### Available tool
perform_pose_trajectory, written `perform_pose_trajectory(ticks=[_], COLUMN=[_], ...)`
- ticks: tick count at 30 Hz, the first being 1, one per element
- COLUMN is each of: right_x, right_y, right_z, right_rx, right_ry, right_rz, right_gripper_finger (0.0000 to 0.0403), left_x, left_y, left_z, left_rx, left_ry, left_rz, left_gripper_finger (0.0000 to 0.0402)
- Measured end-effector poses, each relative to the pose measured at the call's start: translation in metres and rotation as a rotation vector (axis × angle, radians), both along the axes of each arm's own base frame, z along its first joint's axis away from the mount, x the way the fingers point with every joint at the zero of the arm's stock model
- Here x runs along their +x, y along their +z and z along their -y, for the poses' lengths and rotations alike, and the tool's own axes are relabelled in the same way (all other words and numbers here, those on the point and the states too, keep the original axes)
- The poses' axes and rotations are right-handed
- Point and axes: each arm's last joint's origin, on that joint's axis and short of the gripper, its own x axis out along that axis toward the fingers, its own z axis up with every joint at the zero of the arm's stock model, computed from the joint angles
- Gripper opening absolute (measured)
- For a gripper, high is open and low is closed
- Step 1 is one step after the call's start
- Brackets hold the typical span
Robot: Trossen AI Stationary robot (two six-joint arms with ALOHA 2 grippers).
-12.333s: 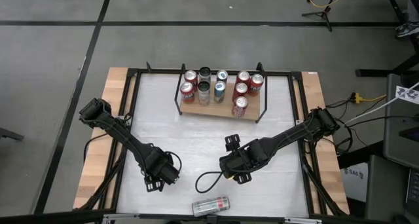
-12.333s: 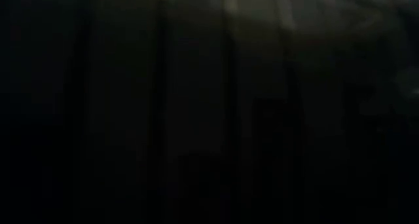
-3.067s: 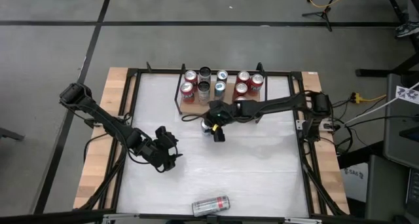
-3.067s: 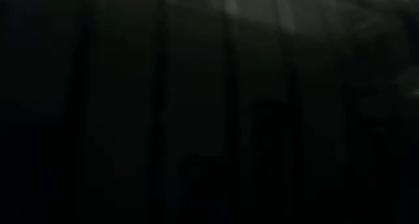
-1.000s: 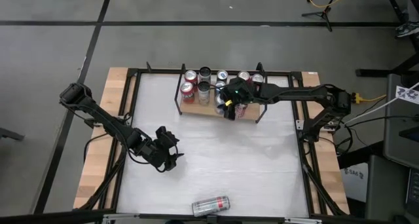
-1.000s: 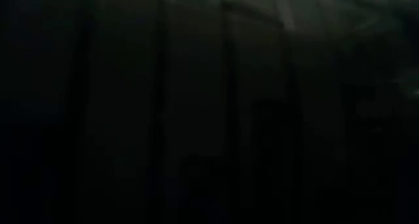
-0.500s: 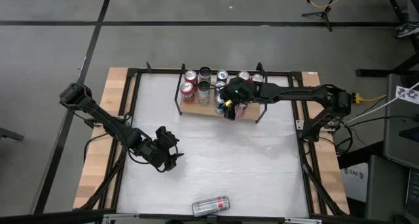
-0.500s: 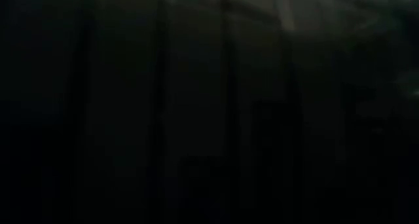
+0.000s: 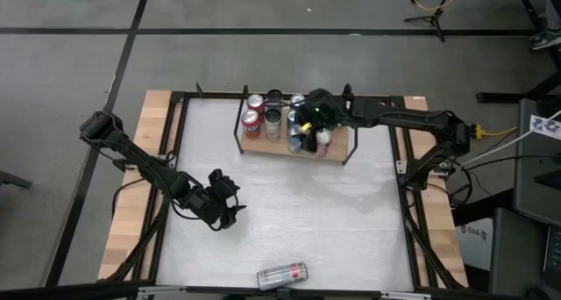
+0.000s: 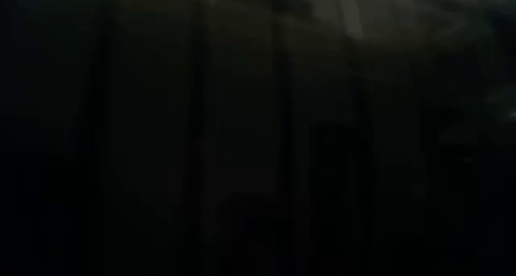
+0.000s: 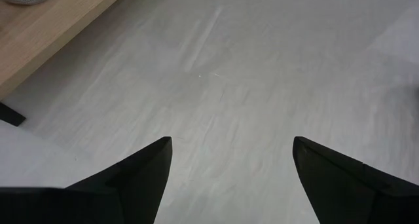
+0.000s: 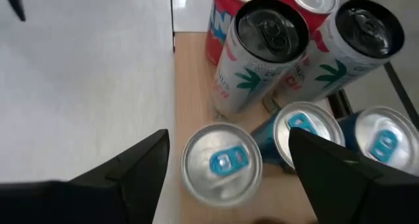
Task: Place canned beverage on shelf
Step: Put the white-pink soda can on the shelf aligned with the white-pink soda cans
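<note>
Our right hand (image 12: 226, 162) lifted since a sec ago, spread over can (image 12: 221, 164) on shelf (image 9: 263, 145); retreating fingers may tip it.

The white bench (image 9: 289, 217) carries a wooden shelf (image 9: 263, 146) at its 12 o'clock edge, with upright cans (image 9: 252, 120) crowded on the board. One can (image 9: 281, 275) lies on its side on the bench at 6 o'clock, well apart from the shelf.
</note>
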Motion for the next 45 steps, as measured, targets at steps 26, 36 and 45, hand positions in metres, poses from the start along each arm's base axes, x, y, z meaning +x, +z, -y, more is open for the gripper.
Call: perform_pose_trajectory(ticks=[26, 36, 45], right_x=[-0.008, -0.025, -0.046], right_y=[0.036, 0.043, 0.033], right_z=[-0.173, -0.243, -0.298], right_rx=[0.066, 0.281, 0.363], right_ry=[0.560, 0.547, 0.559], right_rz=[-0.035, 0.054, 0.156], right_gripper_finger=[0.0303, 0.0303, 0.0303], left_x=[0.013, 0.013, 0.013], left_y=[-0.003, -0.005, -0.005], left_z=[0.044, 0.050, 0.050], left_rx=[-0.258, -0.260, -0.240], left_ry=[-0.137, -0.156, -0.173], left_rz=[0.170, 0.179, 0.175], left_gripper_finger=[0.0309, 0.0309, 0.0309])
